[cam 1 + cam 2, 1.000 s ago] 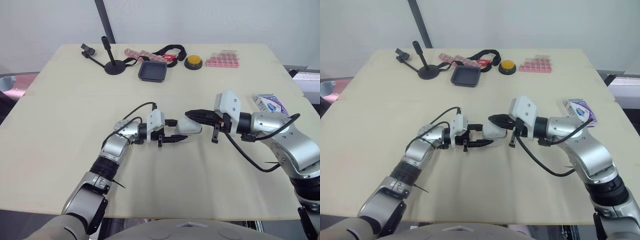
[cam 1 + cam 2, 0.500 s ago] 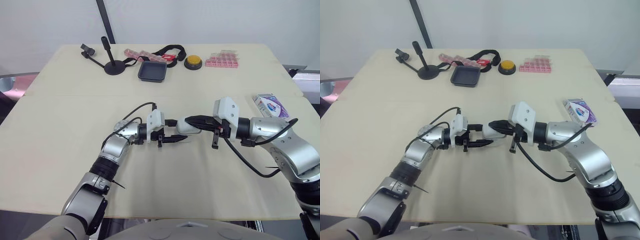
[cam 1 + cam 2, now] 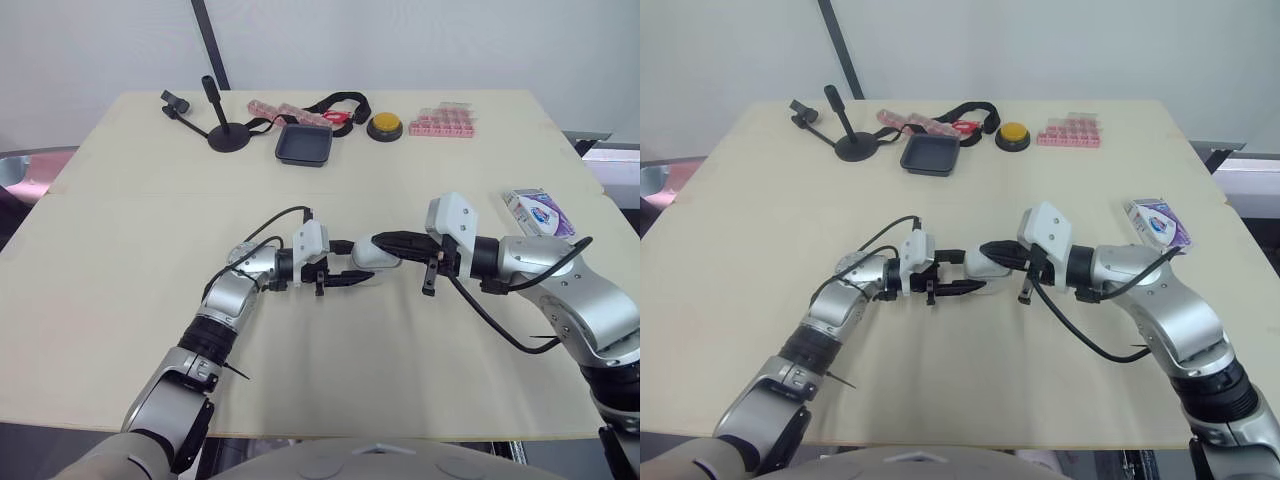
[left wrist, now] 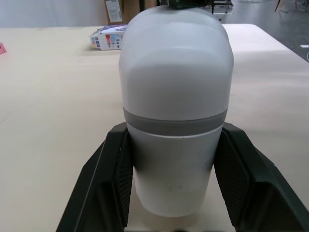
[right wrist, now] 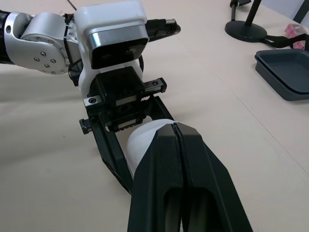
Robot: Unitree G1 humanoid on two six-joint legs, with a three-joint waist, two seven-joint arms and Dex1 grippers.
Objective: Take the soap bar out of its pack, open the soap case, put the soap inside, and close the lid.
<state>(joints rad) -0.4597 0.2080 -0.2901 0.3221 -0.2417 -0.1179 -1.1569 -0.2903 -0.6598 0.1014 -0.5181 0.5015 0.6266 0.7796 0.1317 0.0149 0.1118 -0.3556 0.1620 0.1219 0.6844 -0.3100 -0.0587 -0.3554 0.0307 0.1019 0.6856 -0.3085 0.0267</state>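
The white soap case [image 3: 375,252] with a grey band lies closed at mid-table, and my left gripper [image 3: 347,274] is shut on it, one finger [image 4: 104,186] on each side of its near end. My right gripper [image 3: 386,240] is shut, its two fingers pressed together with their tip [image 5: 175,127] over the top of the case [image 5: 141,141], at or just above the far end of the lid. The soap pack [image 3: 540,210], a white and purple box, lies on the table at the far right, behind my right arm.
Along the back edge stand a black stand [image 3: 227,130], a dark tray [image 3: 305,142], a black strap [image 3: 335,102], a yellow button [image 3: 386,124] and pink pill boxes [image 3: 446,120]. Bare tabletop lies in front of both arms.
My right gripper has moved down a little, its shut tip still over the lid. The left gripper and the case have stayed put.
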